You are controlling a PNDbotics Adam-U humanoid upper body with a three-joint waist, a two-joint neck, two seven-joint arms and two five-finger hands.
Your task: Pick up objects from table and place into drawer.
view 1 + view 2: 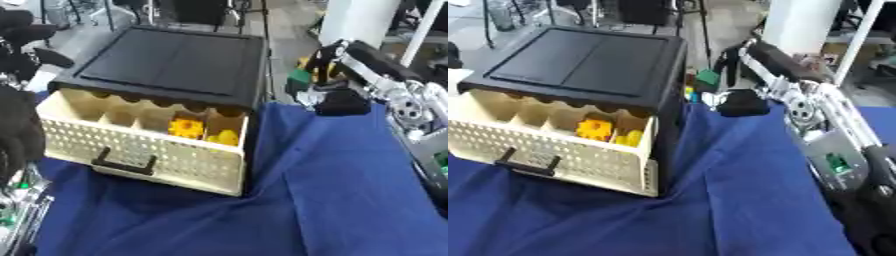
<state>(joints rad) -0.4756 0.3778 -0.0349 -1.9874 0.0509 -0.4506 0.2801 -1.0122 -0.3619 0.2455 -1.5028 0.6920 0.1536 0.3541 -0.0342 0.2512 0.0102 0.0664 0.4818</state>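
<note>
Yellow and orange toys (203,131) already in the open drawer (144,150); likely light, hard plastic, best pinched across the body. Right hand (339,102) beyond the drawer, finger state impossible to tell. Left hand (19,132) left of the drawer, finger state likewise.

No readable text anywhere.
The black cabinet (171,62), its cream drawer (140,150) and the blue cloth (332,200) on the counter carry no legible words, labels, brands or numbers.

Drawer (570,155) open, yellow objects (610,132) inside; right hand (741,104) beside cabinet (579,60).
</note>
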